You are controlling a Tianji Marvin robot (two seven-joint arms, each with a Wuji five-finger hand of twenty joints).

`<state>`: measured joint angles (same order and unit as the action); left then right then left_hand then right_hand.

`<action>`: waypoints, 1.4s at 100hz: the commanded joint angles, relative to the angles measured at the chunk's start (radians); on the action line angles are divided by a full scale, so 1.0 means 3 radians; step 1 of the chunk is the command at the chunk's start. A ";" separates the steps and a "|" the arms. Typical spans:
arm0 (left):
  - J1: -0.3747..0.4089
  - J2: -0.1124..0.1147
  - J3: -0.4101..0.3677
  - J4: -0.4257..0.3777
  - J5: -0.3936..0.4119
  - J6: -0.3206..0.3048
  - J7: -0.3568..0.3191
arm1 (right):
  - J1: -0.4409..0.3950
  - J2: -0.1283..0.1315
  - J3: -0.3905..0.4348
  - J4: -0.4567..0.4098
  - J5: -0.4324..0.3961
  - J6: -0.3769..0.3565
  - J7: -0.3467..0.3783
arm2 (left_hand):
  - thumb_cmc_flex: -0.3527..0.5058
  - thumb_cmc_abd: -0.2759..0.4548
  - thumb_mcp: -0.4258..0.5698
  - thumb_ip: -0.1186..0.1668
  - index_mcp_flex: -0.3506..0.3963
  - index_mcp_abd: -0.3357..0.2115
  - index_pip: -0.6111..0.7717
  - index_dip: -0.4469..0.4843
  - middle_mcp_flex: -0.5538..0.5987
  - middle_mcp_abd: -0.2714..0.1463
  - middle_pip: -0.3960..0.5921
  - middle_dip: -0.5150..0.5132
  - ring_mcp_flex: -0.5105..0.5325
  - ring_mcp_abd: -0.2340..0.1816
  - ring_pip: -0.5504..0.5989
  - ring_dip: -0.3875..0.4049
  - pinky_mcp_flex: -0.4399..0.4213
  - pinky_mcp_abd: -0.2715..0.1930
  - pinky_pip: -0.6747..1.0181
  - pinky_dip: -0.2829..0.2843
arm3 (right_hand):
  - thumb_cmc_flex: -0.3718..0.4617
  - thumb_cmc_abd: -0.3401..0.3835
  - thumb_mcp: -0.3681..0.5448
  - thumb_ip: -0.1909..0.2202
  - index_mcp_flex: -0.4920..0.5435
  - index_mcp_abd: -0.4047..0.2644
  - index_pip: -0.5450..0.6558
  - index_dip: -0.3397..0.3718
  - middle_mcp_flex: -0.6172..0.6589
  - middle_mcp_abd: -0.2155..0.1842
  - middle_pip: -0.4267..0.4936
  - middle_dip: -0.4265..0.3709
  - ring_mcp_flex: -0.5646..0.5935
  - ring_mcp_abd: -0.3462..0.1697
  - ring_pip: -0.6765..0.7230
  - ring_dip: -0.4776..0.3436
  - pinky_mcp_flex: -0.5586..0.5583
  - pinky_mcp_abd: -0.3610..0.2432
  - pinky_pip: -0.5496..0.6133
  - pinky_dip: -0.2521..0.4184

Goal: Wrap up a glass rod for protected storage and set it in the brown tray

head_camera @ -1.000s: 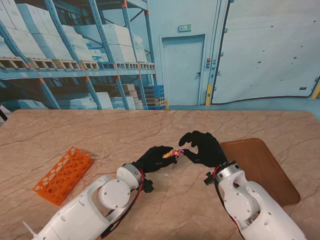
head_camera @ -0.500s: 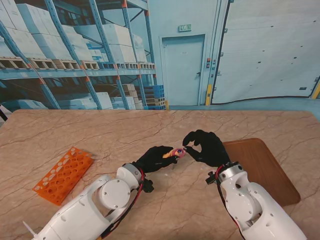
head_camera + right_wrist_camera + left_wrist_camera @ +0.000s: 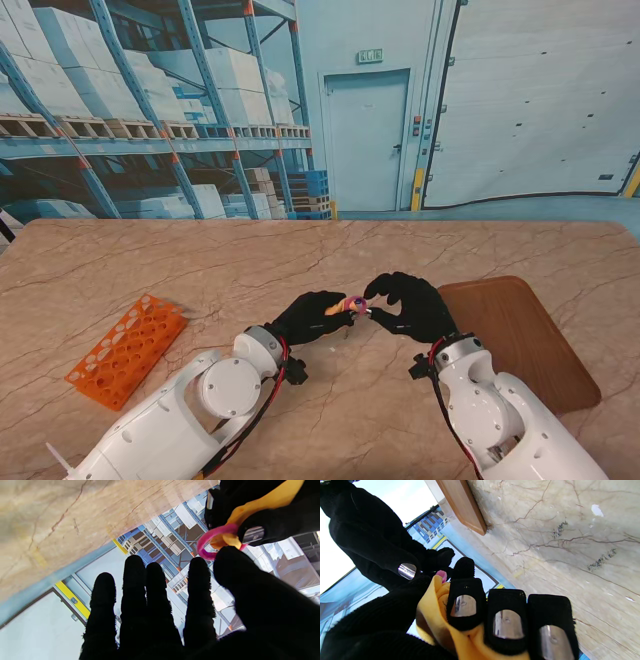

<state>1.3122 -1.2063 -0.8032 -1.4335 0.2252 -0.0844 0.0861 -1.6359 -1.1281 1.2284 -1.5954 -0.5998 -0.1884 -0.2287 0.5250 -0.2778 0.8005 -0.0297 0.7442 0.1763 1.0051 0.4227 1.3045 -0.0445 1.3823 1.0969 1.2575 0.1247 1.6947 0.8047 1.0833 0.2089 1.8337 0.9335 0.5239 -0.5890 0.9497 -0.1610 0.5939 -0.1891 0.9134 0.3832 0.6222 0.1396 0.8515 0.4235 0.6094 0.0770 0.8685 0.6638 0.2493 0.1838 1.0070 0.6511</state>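
A: Left hand (image 3: pixel 312 316) grips the yellow bundle (image 3: pixel 437 610) in mid-air, left of the tray (image 3: pixel 520 335); right hand (image 3: pixel 405 303), fingers spread, thumb touching the pink band (image 3: pixel 212 538).

B: Best roll the band on slowly, bundle held firm. No glass shows.

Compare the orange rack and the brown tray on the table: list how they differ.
1. The orange rack is bright orange and full of holes; the brown tray is a plain wood-brown slab.
2. The rack lies at the table's left, beside the left arm; the tray lies at the right, beside the right arm.
3. The tray looks larger than the rack.

Both lie flat on the marble table, askew, and hold nothing.
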 commanded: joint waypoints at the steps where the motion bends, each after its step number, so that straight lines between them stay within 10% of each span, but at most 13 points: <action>1: 0.0020 -0.0017 -0.0003 -0.0020 -0.0003 0.0001 0.0000 | 0.0001 -0.0047 -0.0029 0.0008 0.0078 0.0058 0.0055 | 0.0045 0.0021 -0.0029 -0.0083 0.0031 -0.0113 0.0094 -0.0022 0.0134 -0.0097 0.0109 0.0018 0.0039 0.0153 0.0329 0.0056 0.0086 -0.0179 0.0868 0.0089 | -0.0113 0.0018 0.0025 0.0015 -0.0059 0.0025 -0.0067 0.0023 -0.0098 0.0022 -0.0061 0.0039 -0.0072 -0.0020 -0.0041 0.0020 -0.0056 -0.0060 -0.0061 0.0094; 54: 0.0021 -0.0015 -0.0003 -0.0022 -0.0001 0.0000 -0.0001 | 0.0105 -0.0098 -0.0134 0.0078 0.0598 0.0327 0.0224 | 0.0046 0.0021 -0.0029 -0.0082 0.0033 -0.0108 0.0094 -0.0023 0.0134 -0.0097 0.0109 0.0018 0.0039 0.0153 0.0329 0.0056 0.0086 -0.0180 0.0868 0.0086 | -0.0165 0.0146 -0.0003 0.0139 -0.0165 0.0111 -0.0331 0.0179 -0.0164 0.0039 -0.0065 0.0047 -0.0114 -0.0022 -0.0042 0.0031 -0.0072 -0.0091 -0.0085 0.0154; 82: 0.0022 -0.0018 -0.0004 -0.0019 -0.0001 -0.0002 0.0005 | 0.0129 -0.0122 -0.0158 0.0054 0.0879 0.0398 0.0304 | 0.0042 0.0029 -0.0032 -0.0083 0.0028 -0.0114 0.0093 -0.0023 0.0134 -0.0097 0.0109 0.0018 0.0039 0.0153 0.0329 0.0056 0.0086 -0.0181 0.0868 0.0083 | 0.0446 0.0197 -0.0209 -0.0074 0.0526 -0.0213 0.0377 -0.0094 0.0387 -0.0030 -0.0046 0.0050 0.0039 0.0014 -0.0008 0.0036 -0.0023 -0.0032 -0.0069 0.0187; 140: 0.0050 -0.0043 -0.0023 -0.0034 -0.0013 0.0021 0.0096 | 0.0066 0.0011 -0.0124 0.0195 -0.0445 -0.0137 -0.0091 | 0.0238 0.0223 -0.0395 -0.0142 -0.0088 -0.0093 0.0096 0.0036 0.0134 -0.0092 0.0090 0.0015 0.0039 0.0153 0.0329 0.0056 0.0085 -0.0184 0.0868 0.0061 | 0.0504 0.0054 -0.0070 -0.0114 0.0818 -0.0193 0.0340 -0.0130 0.0902 -0.0062 -0.0100 -0.0033 0.0210 0.0047 0.0042 0.0023 0.0048 0.0055 0.0009 0.0138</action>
<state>1.3194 -1.2118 -0.8075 -1.4331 0.2245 -0.0844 0.1115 -1.6029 -1.1351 1.1896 -1.5326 -0.7359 -0.2083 -0.2445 0.5571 -0.2641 0.7217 -0.0318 0.7442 0.1763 1.0056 0.4245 1.3045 -0.0446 1.3823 1.0968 1.2575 0.1247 1.6952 0.8047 1.0833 0.2091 1.8337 0.9335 0.6501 -0.5619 0.8894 -0.1793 0.7824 -0.2165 0.9876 0.3438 0.8652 0.1264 0.8263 0.4239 0.6482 0.1046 0.8688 0.6644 0.2565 0.1982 0.9949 0.6858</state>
